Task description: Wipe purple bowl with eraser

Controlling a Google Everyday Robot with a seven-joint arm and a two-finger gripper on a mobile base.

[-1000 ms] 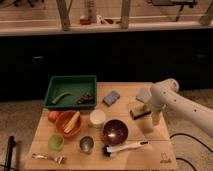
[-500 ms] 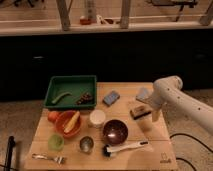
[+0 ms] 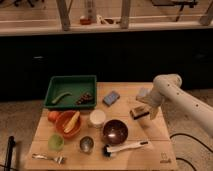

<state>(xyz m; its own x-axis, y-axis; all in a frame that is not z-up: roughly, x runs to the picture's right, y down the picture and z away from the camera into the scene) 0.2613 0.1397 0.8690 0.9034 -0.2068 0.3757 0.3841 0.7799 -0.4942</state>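
Note:
The purple bowl (image 3: pixel 115 131) sits glossy and dark on the wooden table (image 3: pixel 161 146), front of centre. The eraser (image 3: pixel 137 112), a small block with a tan top and dark base, lies on the table up and to the right of the bowl. My white arm reaches in from the right and bends down at its elbow. My gripper (image 3: pixel 147 110) hangs right at the eraser's right side, close over it, with its jaws open. The eraser rests on the table and is not lifted.
A green tray (image 3: pixel 70 79) holds scraps at the back left. An orange bowl (image 3: pixel 62 131), a white cup (image 3: pixel 97 118), a blue sponge (image 3: pixel 111 97), a steel cup (image 3: pixel 86 144), a green cup (image 3: pixel 56 142), a fork (image 3: pixel 47 158) and a white-handled brush (image 3: pixel 126 147) surround the bowl.
My gripper has moved a little toward the eraser. The eraser, the bowl and the other things have not moved.

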